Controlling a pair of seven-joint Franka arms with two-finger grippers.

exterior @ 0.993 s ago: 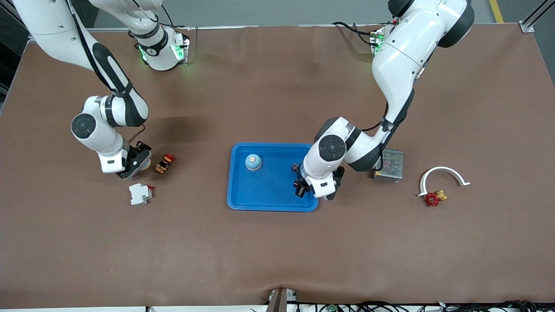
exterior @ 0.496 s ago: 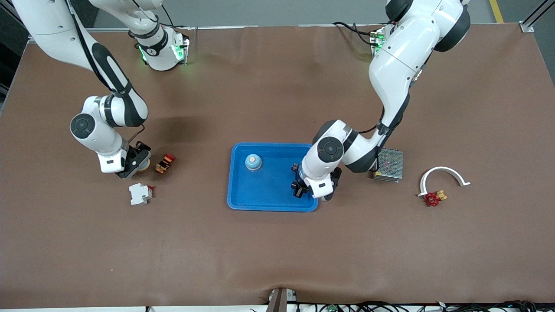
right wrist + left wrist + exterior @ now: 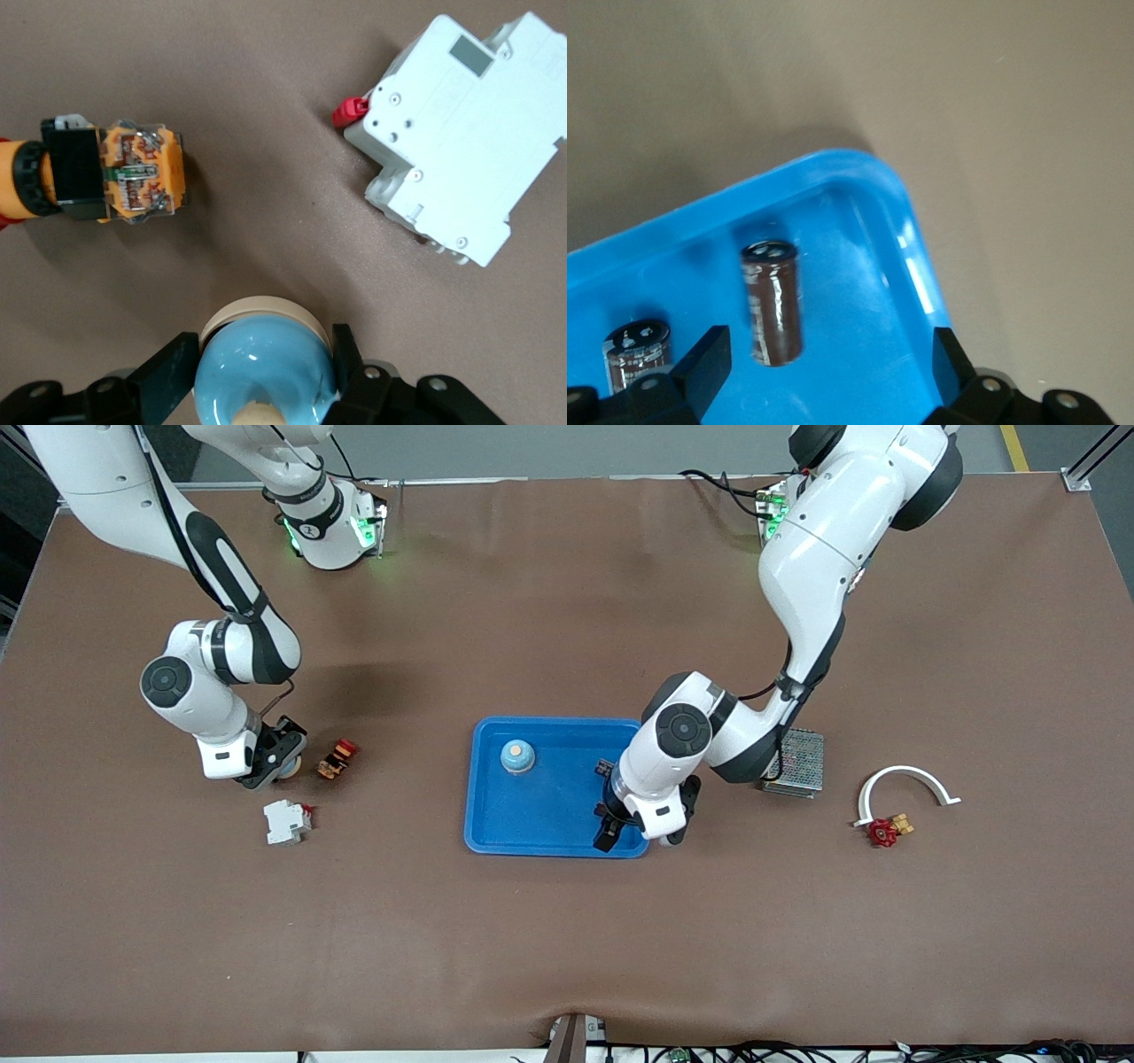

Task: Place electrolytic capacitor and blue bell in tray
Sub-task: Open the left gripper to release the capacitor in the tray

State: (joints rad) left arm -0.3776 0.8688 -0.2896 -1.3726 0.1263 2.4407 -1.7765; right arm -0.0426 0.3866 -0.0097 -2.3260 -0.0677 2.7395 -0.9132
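Note:
The blue tray (image 3: 532, 819) lies mid-table. A blue bell (image 3: 517, 756) stands in it. Two brown electrolytic capacitors (image 3: 772, 301) (image 3: 636, 347) are in the tray near a rounded corner (image 3: 868, 173). My left gripper (image 3: 609, 831) (image 3: 828, 376) hangs open and empty over the tray's end toward the left arm; one capacitor is a dark speck (image 3: 604, 766) beside it. My right gripper (image 3: 273, 758) (image 3: 260, 367) is low over the table at the right arm's end. Its fingers (image 3: 170, 365) press both sides of a second blue bell (image 3: 264, 367) with a beige base (image 3: 291, 766).
A white circuit breaker (image 3: 286, 821) (image 3: 461, 142) and an orange-red push button (image 3: 337, 758) (image 3: 97, 173) lie close to my right gripper. A grey mesh box (image 3: 795, 762), a white curved piece (image 3: 904, 779) and a red knob (image 3: 882, 833) lie toward the left arm's end.
My left gripper has shifted over the tray toward its camera-side rim. My right arm has stayed where it was, still on the bell.

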